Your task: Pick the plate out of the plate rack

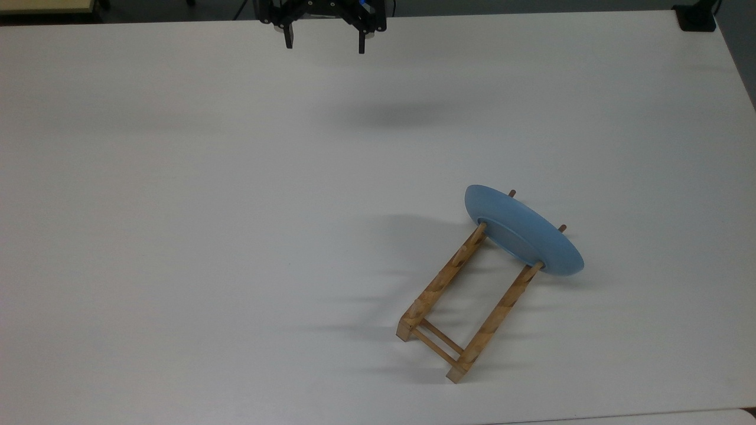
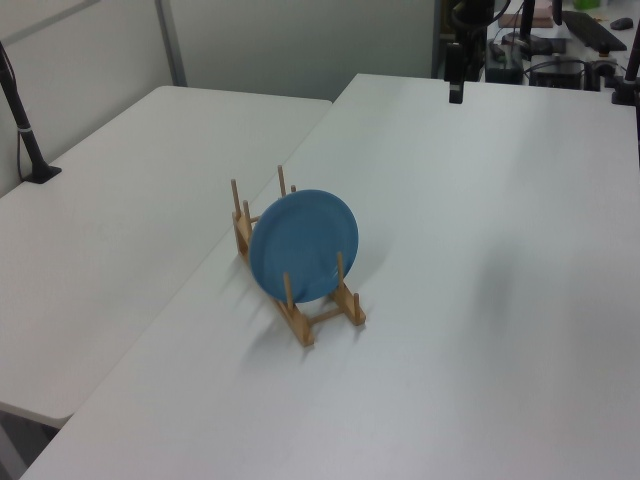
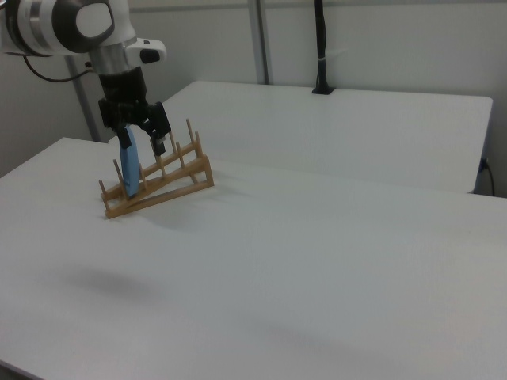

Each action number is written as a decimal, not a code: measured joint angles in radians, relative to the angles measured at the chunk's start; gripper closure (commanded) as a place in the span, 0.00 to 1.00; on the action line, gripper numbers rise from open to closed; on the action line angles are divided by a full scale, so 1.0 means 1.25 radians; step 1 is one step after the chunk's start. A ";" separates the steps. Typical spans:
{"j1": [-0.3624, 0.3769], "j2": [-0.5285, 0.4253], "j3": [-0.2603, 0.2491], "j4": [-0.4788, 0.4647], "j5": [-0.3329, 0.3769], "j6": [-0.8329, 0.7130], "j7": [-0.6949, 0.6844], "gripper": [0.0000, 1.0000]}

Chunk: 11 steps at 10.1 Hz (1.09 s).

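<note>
The round light blue plate (image 1: 522,230) stands on edge at one end of the small light-brown wooden plate rack (image 1: 466,301), propped by its pegs on the white bench (image 1: 207,236); the black two-finger end effector (image 1: 325,42) hangs well apart, fingers spread and empty, presumably ready to approach the rim

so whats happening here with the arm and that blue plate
A robot arm's black two-finger gripper hangs open above the white table, well away from the rack in the top view and holding nothing. The round light blue plate stands on edge in the small light-brown wooden plate rack, at one end of it. The pick has not yet begun.
</note>
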 measured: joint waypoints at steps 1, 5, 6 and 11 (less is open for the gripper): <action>0.000 0.000 0.006 -0.007 0.000 -0.001 0.000 0.00; -0.002 0.000 0.006 -0.006 0.000 -0.001 -0.006 0.00; -0.001 0.000 0.006 -0.006 0.000 -0.001 -0.010 0.00; 0.146 0.119 0.015 0.014 -0.041 0.287 0.104 0.03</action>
